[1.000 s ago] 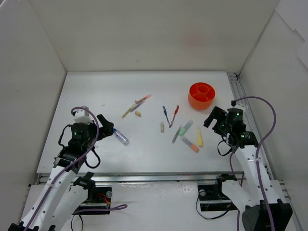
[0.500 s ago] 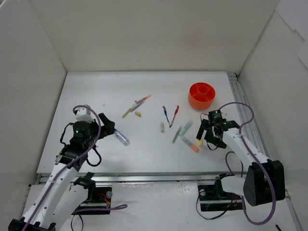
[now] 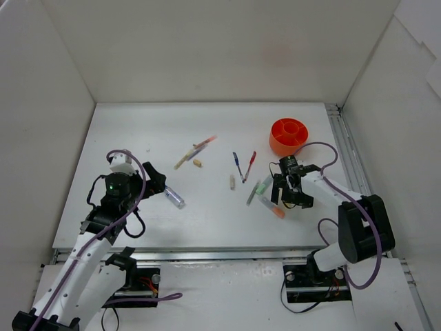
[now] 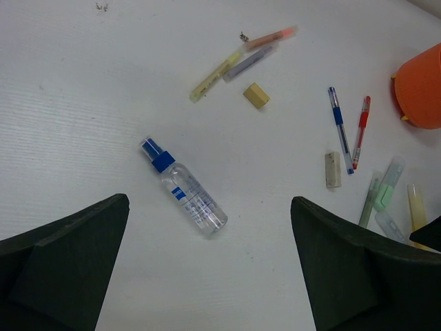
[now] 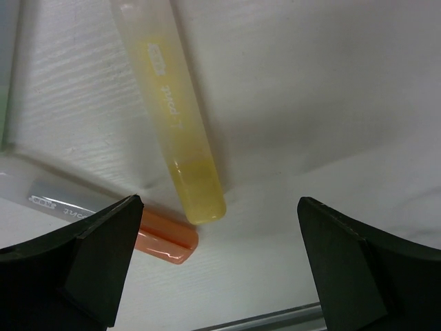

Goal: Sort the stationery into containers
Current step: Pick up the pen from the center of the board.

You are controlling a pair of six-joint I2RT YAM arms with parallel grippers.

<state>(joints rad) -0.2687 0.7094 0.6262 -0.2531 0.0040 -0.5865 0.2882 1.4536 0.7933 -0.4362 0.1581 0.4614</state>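
Just above yellow highlighter [image 5: 180,124], right gripper [image 5: 220,265]

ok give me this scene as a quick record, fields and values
left fingers: open, empty, above the spray bottle
right fingers: open, low, straddling the yellow highlighter at its end
next to it: orange-capped highlighter, lying close by
container: orange pot, far right, looks empty
loose mid-table: blue pen, red pen, beige stubs, green highlighters
progress: nothing sorted yet
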